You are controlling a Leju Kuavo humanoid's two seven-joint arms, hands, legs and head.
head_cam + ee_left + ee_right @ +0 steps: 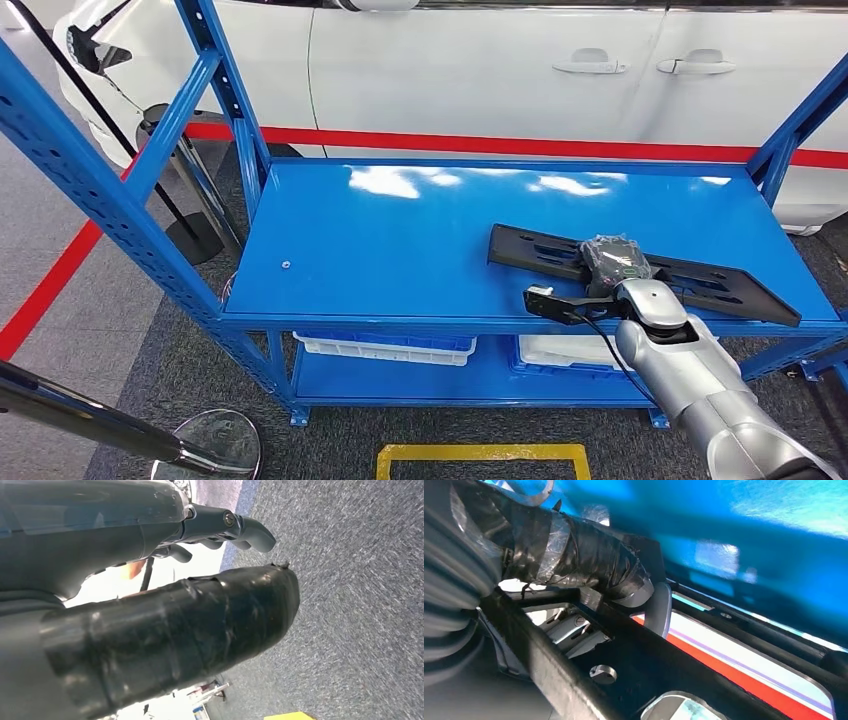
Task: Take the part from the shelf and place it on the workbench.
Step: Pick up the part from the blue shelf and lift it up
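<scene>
The part point(740, 290) is a long, flat black plastic bracket with slots. It lies at an angle on the right half of the blue shelf top point(400, 240). My right hand point(612, 262), wrapped in dark tape, sits over the bracket's middle. In the right wrist view its taped thumb point(589, 560) presses on one bar of the part point(634, 670), and its grey fingers point(574, 630) show through a slot on the other side, so the hand grips it. My left hand point(175, 630) hangs over grey carpet and holds nothing, its fingers point(250, 530) loosely extended.
Blue slanted uprights point(100, 190) frame the shelf on the left and right. Shallow bins point(385, 347) sit on the lower level. A white car point(480, 70) stands close behind, beyond a red barrier belt. A yellow floor marking point(480, 460) and a chrome stanchion base point(210, 450) lie in front.
</scene>
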